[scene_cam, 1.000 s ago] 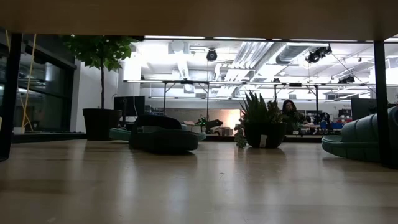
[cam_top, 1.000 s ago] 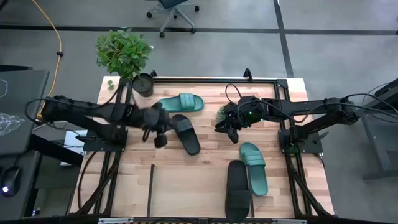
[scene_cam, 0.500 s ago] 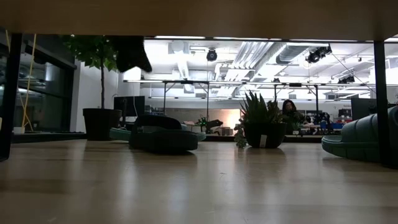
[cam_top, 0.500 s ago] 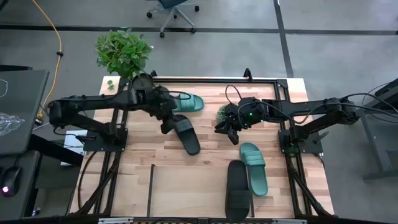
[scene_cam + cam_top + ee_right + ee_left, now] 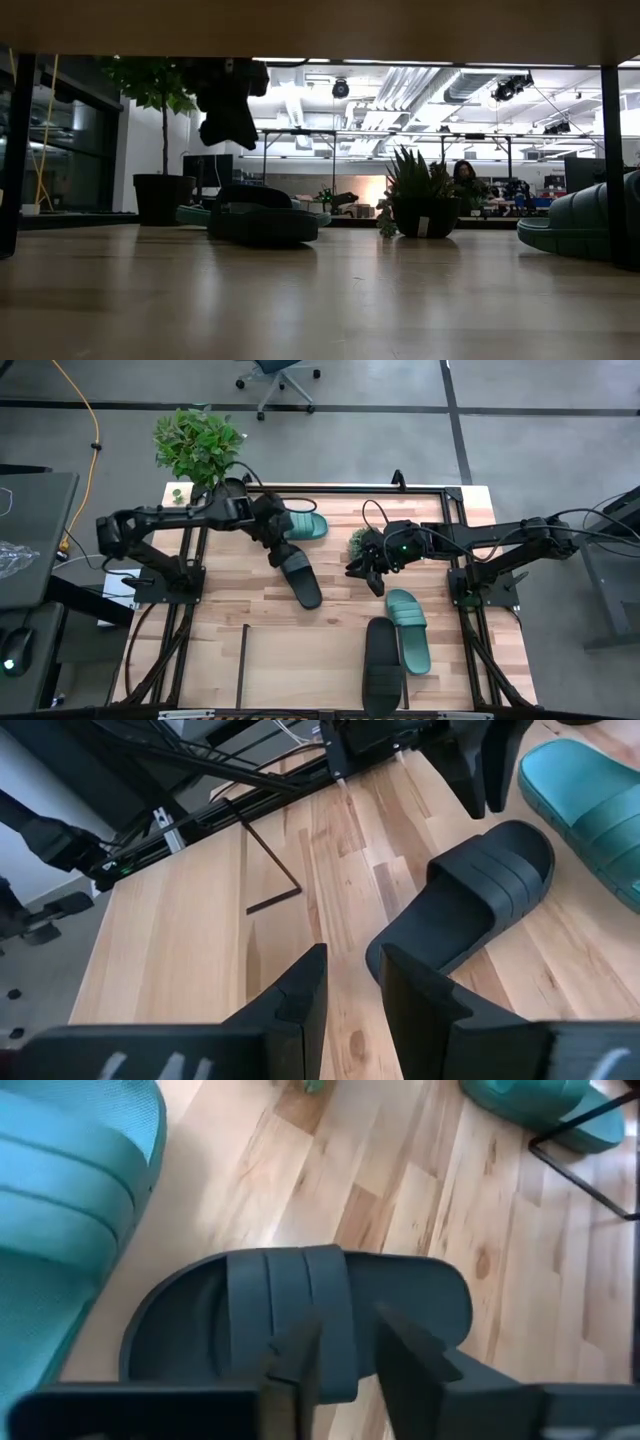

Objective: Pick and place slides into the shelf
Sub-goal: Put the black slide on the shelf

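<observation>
A black slide lies sole-down at the table's middle, slanting, with a teal slide just beyond it. My left gripper hangs over the black slide's strap, fingers open and pointing steeply down. In the low view the left gripper is clear above the slide. My right gripper waits open, raised, to the right of the slide. A second teal slide and a second black slide lie near the front right. A thin black rod of the shelf stands near the front edge.
A large potted plant stands at the table's far left corner. A small potted plant sits beside my right gripper. Black frame rods run along the far edge. Bare wood lies at the front left.
My left arm has swung toward the table's far edge. Its gripper has moved right and come down over the black slide's strap, entering the low view from above. The slides have stayed where they were.
</observation>
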Tool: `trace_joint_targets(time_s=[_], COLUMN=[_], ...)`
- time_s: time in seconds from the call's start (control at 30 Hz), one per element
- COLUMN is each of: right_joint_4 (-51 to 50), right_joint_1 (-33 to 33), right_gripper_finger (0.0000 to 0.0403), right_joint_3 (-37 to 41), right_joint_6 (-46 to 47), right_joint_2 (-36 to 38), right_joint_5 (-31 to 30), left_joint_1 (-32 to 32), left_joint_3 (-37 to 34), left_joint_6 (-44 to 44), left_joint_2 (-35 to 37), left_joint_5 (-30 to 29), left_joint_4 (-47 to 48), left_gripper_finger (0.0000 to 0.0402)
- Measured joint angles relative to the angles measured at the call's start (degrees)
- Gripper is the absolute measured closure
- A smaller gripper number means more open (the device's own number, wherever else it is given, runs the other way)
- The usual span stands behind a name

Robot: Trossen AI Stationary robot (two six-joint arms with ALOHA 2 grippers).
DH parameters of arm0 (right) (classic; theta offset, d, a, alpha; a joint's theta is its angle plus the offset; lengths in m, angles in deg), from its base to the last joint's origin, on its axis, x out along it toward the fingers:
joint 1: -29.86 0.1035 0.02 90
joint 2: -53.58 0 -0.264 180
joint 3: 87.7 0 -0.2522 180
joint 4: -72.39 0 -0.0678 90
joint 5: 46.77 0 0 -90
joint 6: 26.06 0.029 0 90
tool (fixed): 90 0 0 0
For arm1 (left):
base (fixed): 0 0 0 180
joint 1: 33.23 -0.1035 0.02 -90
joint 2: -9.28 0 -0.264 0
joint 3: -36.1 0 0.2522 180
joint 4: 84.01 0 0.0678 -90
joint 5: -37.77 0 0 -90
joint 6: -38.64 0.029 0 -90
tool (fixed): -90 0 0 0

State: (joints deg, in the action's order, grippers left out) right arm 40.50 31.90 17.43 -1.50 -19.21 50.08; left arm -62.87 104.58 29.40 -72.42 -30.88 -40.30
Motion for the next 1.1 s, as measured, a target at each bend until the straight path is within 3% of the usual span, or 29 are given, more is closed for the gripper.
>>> trace_joint_targets(time_s=[0.17, 0.3, 0.63, 1.1], right_joint_4=[-0.02, -0.02, -0.03, -0.04], right_joint_1=[0.67, 1.56, 3.50, 6.04], right_gripper_finger=[0.0318, 0.0318, 0.0318, 0.0318], right_joint_3=[0.00, 0.00, 0.00, 0.00], right_joint_6=[0.46, 0.46, 1.54, 2.62], right_joint_2=[0.00, 0.00, 0.00, 0.02], right_joint_5=[-0.31, -0.80, -1.08, -2.82], left_joint_1=[-2.83, -3.87, -3.74, -3.74], left_joint_3=[0.00, 0.00, 0.00, -0.02], left_joint_6=[-0.02, -0.01, -0.02, -1.53], left_joint_2=[-1.92, -4.10, -9.47, -11.31], left_joint_5=[3.75, 6.11, 7.12, 0.72], left_joint_4=[0.10, 0.15, 0.15, 0.16], left_gripper_finger=[0.0259, 0.0241, 0.0238, 0.0238])
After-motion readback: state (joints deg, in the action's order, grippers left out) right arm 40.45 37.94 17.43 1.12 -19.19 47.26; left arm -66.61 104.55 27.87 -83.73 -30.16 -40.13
